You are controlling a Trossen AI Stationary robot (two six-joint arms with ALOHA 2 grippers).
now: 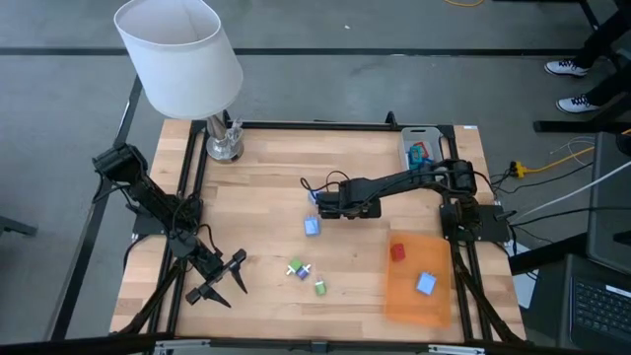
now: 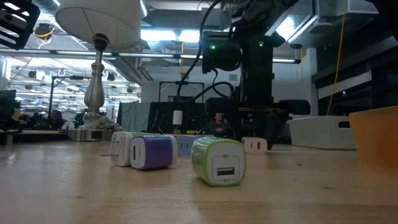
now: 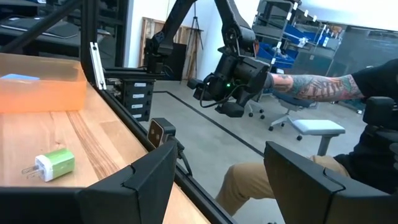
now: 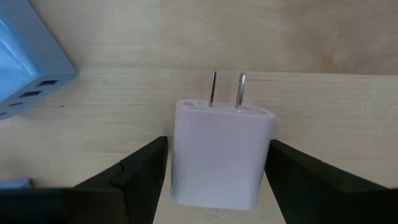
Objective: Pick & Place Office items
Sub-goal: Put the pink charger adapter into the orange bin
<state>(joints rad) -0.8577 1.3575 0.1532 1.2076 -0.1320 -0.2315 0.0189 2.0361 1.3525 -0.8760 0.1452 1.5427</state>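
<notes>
Right arm: stretched low across mid-table. Right gripper point(image 4: 214, 180) spread, its fingers point(image 4: 134, 171) flanking a pale pink plug adapter point(image 4: 221, 152) lying on the wood, prongs pointing away; gaps either side, nothing pinched. The right wrist view shows this. Blue charger point(image 4: 28, 68) just beside.
Left gripper point(image 1: 222, 279): spread, parked at table's near-left edge, green adapter point(image 3: 53, 165) near it.

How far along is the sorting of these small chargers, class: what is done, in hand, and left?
Done: a red piece and a blue piece sit in the orange tray. In hand: the right gripper straddles a white charger, jaws open, not yet gripping. Left: a blue charger and the green, purple and white cluster. The left gripper waits.
</notes>
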